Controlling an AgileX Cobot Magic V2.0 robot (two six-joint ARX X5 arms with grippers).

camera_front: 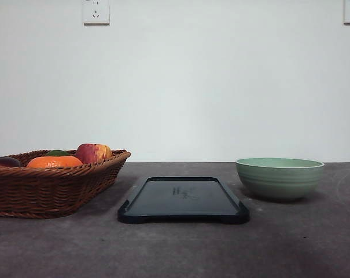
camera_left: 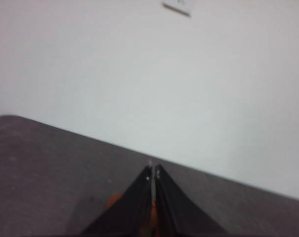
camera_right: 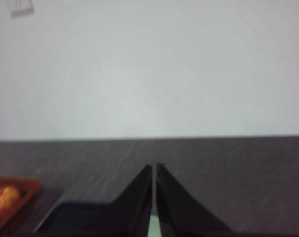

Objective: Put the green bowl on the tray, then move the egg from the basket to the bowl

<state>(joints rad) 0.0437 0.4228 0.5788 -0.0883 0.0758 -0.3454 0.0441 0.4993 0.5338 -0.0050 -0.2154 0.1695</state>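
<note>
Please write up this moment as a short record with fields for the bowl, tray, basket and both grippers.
green bowl: upright on the table, right of the tray, not on it
tray: flat at table centre, nothing on it
basket: left of the tray, holding an apple, an orange fruit and other items; no egg can be made out
left gripper: fingers together, holding nothing, above the table
right gripper: fingers together, holding nothing, raised in front of the green bowl
task state: bowl not yet placed
</note>
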